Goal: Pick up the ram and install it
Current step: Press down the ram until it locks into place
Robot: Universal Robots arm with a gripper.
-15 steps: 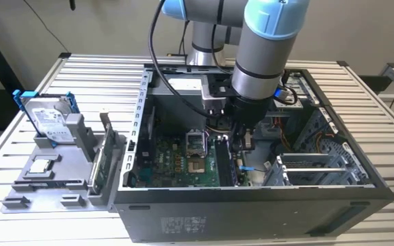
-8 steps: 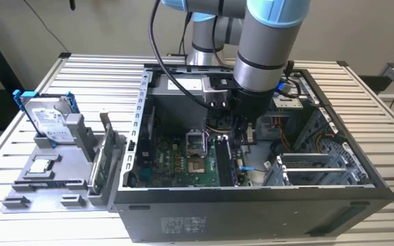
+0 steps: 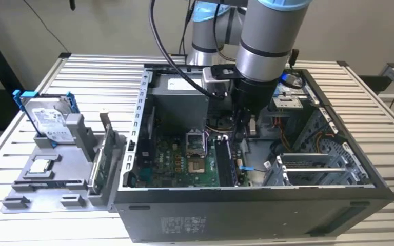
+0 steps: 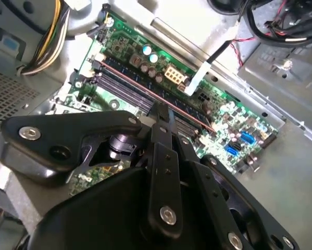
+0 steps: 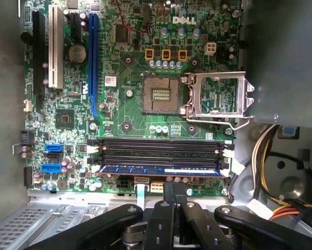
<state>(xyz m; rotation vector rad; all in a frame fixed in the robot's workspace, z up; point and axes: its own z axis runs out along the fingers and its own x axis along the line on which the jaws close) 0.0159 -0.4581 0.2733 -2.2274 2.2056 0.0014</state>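
Exterior view: arm reaches down into the open computer case [image 3: 252,200] on the slatted table [image 3: 101,72]; claw itself is buried behind the wrist and case walls, so nothing of its tips can be read here. A grey fixture [image 3: 46,179] just outside the case, at the exterior view's left, carries a hard drive [image 3: 50,120] in a blue frame and an upright green card [image 3: 96,169]. Second wrist view: claw [image 4: 163,117] sits low over the motherboard [image 4: 223,112], fingers drawn narrow and close together right at the row of memory slots [image 4: 140,91]; whether they pinch anything is hard to say (the linkage blocks the contact point). First wrist view: the ram [image 5: 161,170] lies along the slot nearest the claw [image 5: 174,190], blue edge showing, running the full slot length, seemingly seated or nearly so. Judgement: pick-up done, insertion far along; whether the end latches have snapped home cannot be made out. Open processor socket [image 5: 163,96] sits beyond the slots.
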